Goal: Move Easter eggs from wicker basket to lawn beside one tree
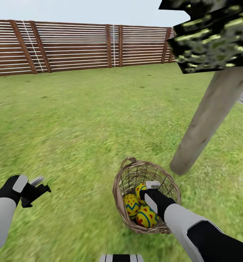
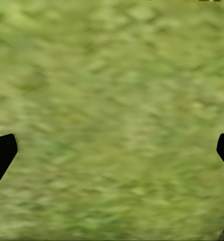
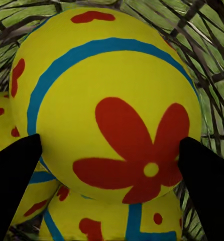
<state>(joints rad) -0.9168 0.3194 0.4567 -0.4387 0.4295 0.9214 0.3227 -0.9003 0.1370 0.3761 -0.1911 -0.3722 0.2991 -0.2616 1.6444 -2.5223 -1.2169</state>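
Outdoor garden: green lawn (image 1: 81, 120) with yellowish patches, a brown slatted fence (image 1: 77, 45) across the far edge, pale sky above. 1 tree (image 1: 208, 116) stands at the right, its thick grey-brown trunk leaning, with blocky dark-green leaf clusters overhead.

Container: 1 wicker basket (image 1: 123, 214), tan-brown, woven, see-through near the rim, small loop handle on its far side. It sits on the grass just beside the base of the trunk. Contents: 3 Easter eggs, all inside. Egg 1 (image 1: 130, 205) lies on the left side, yellow with a blue zigzag and red dots. Egg 2 (image 1: 146, 217) lies nearest the robot, yellow with a blue band and red marks. Egg 3 (image 1: 139, 190) is farther back, partly hidden by the right gripper (image 1: 147, 192).

Right wrist view: egg 3 (image 3: 109, 105) is yellow, with a blue ring and a red flower mark; the black jaws sit against its 2 sides, apparently clamped on it.

Left gripper (image 1: 37, 189) hovers over bare grass well left of the basket, jaws apart, holding nothing.
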